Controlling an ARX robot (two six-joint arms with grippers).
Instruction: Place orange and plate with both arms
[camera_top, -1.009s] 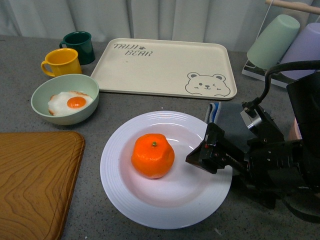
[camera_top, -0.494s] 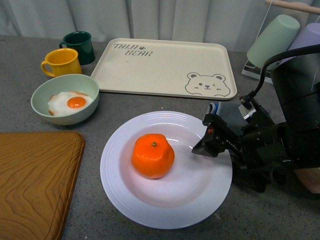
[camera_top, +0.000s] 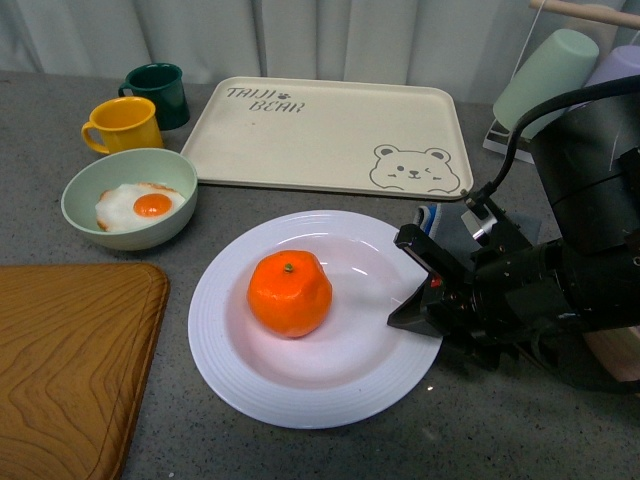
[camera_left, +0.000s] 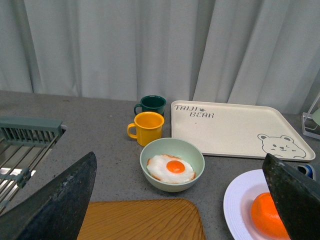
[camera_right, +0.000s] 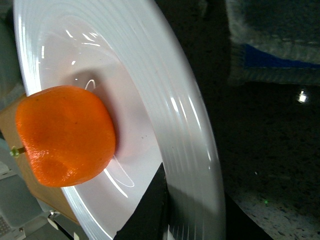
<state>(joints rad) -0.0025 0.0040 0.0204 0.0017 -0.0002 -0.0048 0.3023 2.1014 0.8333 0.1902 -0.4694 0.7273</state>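
Setting: grey speckled table (camera_top: 520, 440), pale curtain (camera_left: 100, 45) at the back.
Plate (camera_top: 300, 405): white w/ ridged rim, low on the table in front of you. You can't tell if its right edge is lifted. All places below are given vs. the plate.
Orange (camera_top: 290, 293): inside the plate, slightly left of its centre, stem dot up.
Right gripper (camera_top: 395, 280): yours is at the plate's right edge w/ jaws closed on the rim. In the right wrist view one jaw lies on top of the ridges; the other shows just outside the rim.
Left gripper (camera_left: 179, 159): you won't find it in the front view. Its wrist cam looks at the plate from well off to the left. Jaws are spread wide, nothing betw. them.
Tray (camera_top: 330, 130): cream, bear print, just behind the plate, not touching.
Bowl (camera_top: 85, 225): pale green, behind-left of the plate, w/ a fried egg (camera_top: 140, 207) in it.
Mugs: yellow mug (camera_top: 122, 124) and dark green mug (camera_top: 160, 93), side by side, further behind-left of the plate, past the bowl.
Board (camera_top: 70, 360): wooden, left of the plate, narrow gap.
Cloth (camera_top: 450, 225): blue-grey, by the plate's back-right edge, partly hidden by your right arm.
Cups: pale green cup (camera_top: 545, 82) and lilac cup (camera_top: 620, 75), tilted, well behind-right of the plate.
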